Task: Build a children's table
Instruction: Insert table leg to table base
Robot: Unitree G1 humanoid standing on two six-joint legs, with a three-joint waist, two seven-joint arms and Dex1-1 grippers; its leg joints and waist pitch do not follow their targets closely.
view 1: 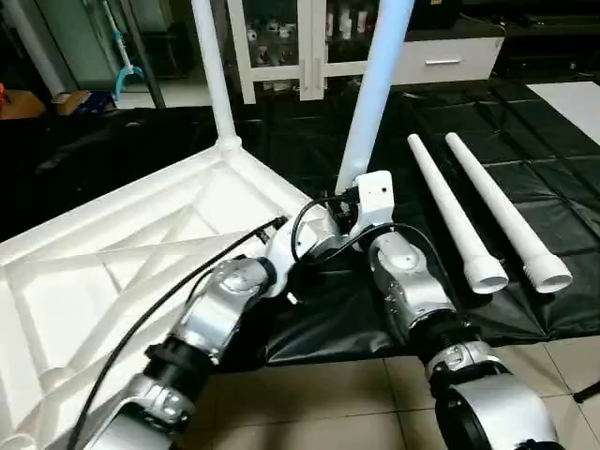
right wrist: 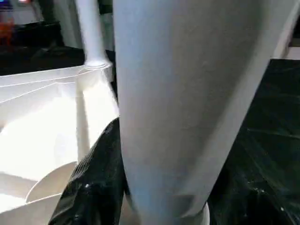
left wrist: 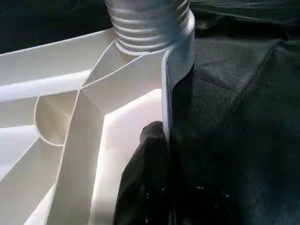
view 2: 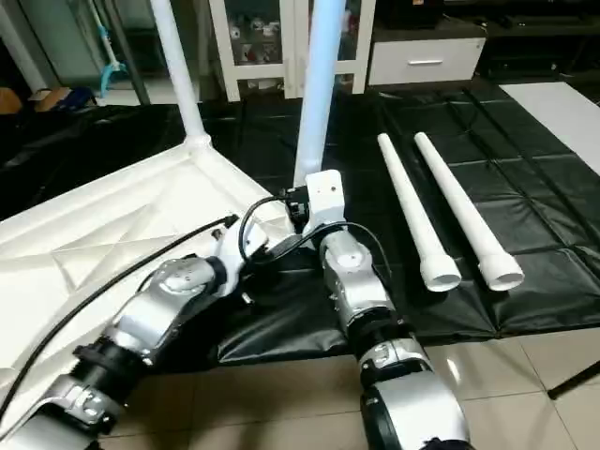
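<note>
Tabletop (view 1: pixel 141 253) lies upside down on the work table, ribbed underside up, partly on the black sheet (view 1: pixel 525 197). Far-corner leg (view 1: pixel 214 70) is already standing in its socket.

Left gripper (left wrist: pixel 157 154) is clamped down on the tabletop's rim wall just below the near corner socket (left wrist: pixel 178 51), bracing it. Risk here: the hold is on a thin edge only, so if the leg gets twisted hard, I'd expect the rim to slide out of the pinch and the whole top to skate on the slick sheet.

Second leg (view 1: pixel 375 89) stands upright in that near socket, thread rings showing above the collar in the left wrist view, so I judge it not fully seated. Right gripper (right wrist: pixel 105 183) is wrapped around this leg low down, grasping it; one finger is visible against the tube. Risks: cross-threading if the leg tilts while being turned; fingers slipping round the smooth tapered tube instead of turning it; the tall leg levering the socket sideways if pushed off-axis.

Two spare legs (view 1: pixel 487 211) lie side by side on the sheet, well apart from the arms; round, so they could roll if the sheet gets dragged.

Containers: the glass-door cabinet (view 1: pixel 300 37) at the back holds small bottles or jars, too small to identify. Drawer (view 1: pixel 441 58) beside it is closed.
</note>
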